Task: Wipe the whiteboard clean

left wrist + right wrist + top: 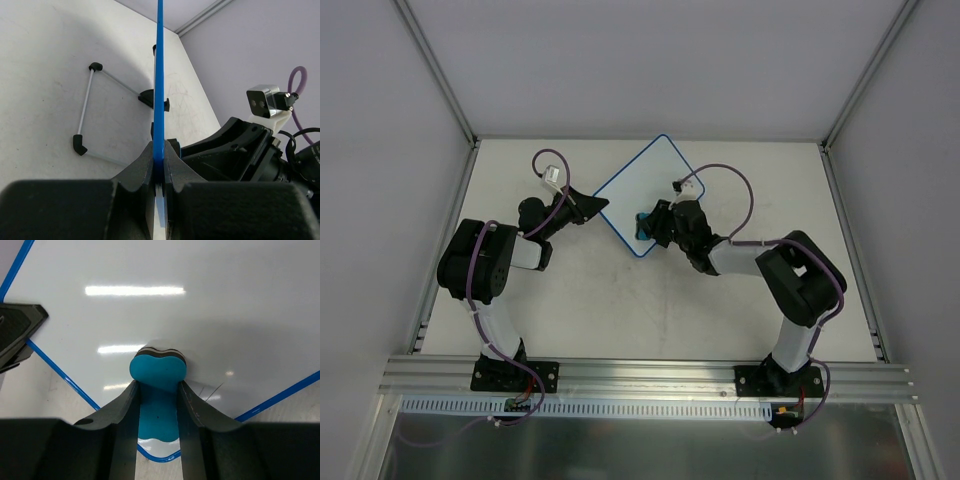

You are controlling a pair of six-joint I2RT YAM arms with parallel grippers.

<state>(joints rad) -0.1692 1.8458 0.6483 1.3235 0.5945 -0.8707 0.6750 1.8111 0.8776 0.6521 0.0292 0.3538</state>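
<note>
1. The whiteboard sits mid-bench, turned like a diamond, with one corner pointing at the arms.
2. The left hand is pinched tight on the board's left corner. In its wrist view the blue rim runs edge-on straight between the fingers.
3. The right hand is clamped on the blue eraser, its rounded end pressed against the white face near the bottom corner.
4. There are faint pen strokes just right of the eraser, and the rest of the face shows only glare.
5. A wire frame with black end caps is at the back of the board.
</note>
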